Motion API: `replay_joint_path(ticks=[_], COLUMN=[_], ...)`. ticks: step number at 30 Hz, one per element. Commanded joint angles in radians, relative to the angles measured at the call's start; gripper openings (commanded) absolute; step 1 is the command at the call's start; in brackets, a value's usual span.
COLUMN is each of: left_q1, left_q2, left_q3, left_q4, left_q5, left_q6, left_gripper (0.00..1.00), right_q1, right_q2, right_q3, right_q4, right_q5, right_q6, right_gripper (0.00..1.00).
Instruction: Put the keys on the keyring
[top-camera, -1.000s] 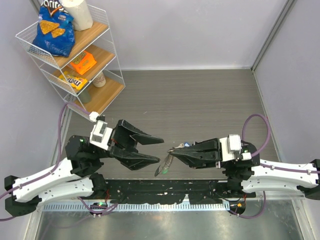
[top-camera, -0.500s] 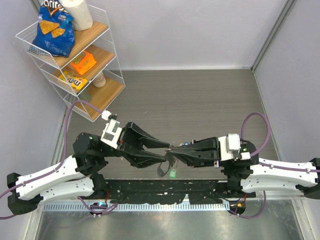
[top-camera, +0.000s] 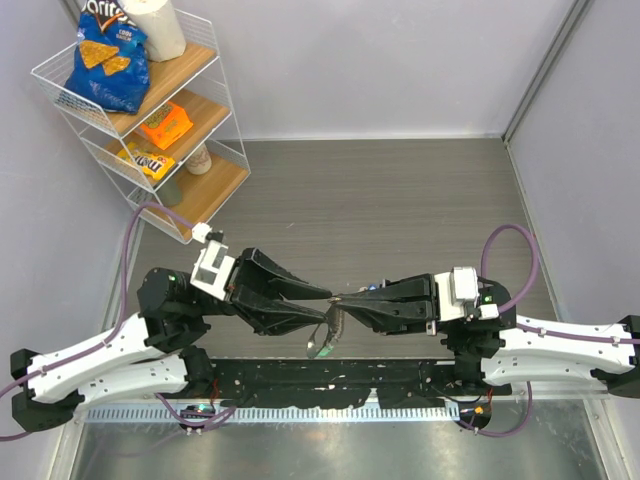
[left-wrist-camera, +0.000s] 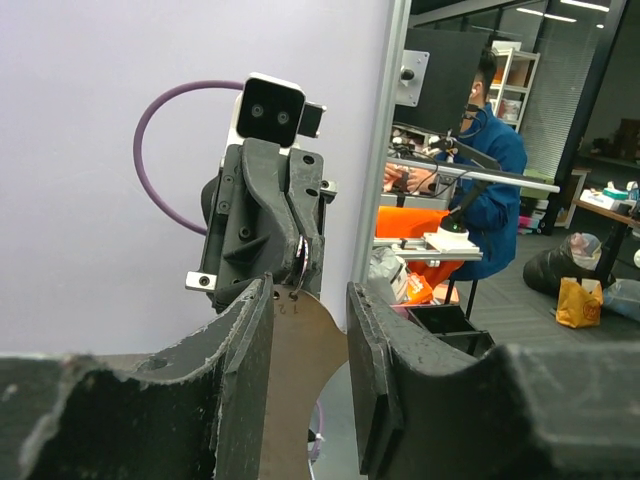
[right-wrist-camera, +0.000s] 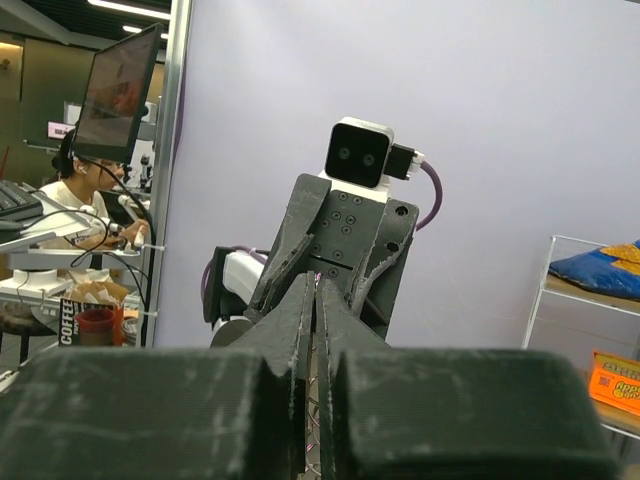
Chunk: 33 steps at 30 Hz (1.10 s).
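The table (top-camera: 400, 190) carries a wire rack (top-camera: 225, 185) well to the far left of the right gripper (top-camera: 342, 299). The left gripper (top-camera: 324, 304) faces the right gripper tip to tip, almost touching it. Its fingers are partly open and closing, one to either side of the right gripper's tips. The right gripper's fingers are clenched together, grasping the top of the keyring (top-camera: 328, 330). The keyring hangs slack below and slightly left of the right gripper's tips, above the table. A blue-headed key (top-camera: 372, 287) lies just behind the right gripper's fingers and is too small to resolve further.
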Motion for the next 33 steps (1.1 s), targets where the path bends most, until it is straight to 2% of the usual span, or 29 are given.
replay_joint_path(ticks=[1,16,23,28,33], left_q1=[-0.002,-0.001,-0.002,-0.001,-0.001], left_q2=[-0.003,0.014,0.018,0.021,0.024], left_q3=[0.036,0.051,0.054,0.057,0.062], left_q4=[0.026,0.027,0.026,0.024,0.023], left_q5=[0.004,0.009,0.018,0.022,0.036], left_q6=[-0.002,-0.005,-0.005,-0.005,-0.002], left_gripper=[0.39,0.32,0.18,0.00,0.00], right_q1=[0.002,0.002,0.002,0.002,0.002], right_q2=[-0.002,0.006,0.003,0.004,0.007], right_q3=[0.043,0.054,0.051,0.049,0.053], right_q4=[0.029,0.016,0.020,0.023,0.025], right_q5=[-0.003,-0.011,-0.012,-0.016,-0.025], right_q6=[0.001,0.004,0.010,0.016,0.030], right_gripper=[0.05,0.05,0.05,0.05,0.05])
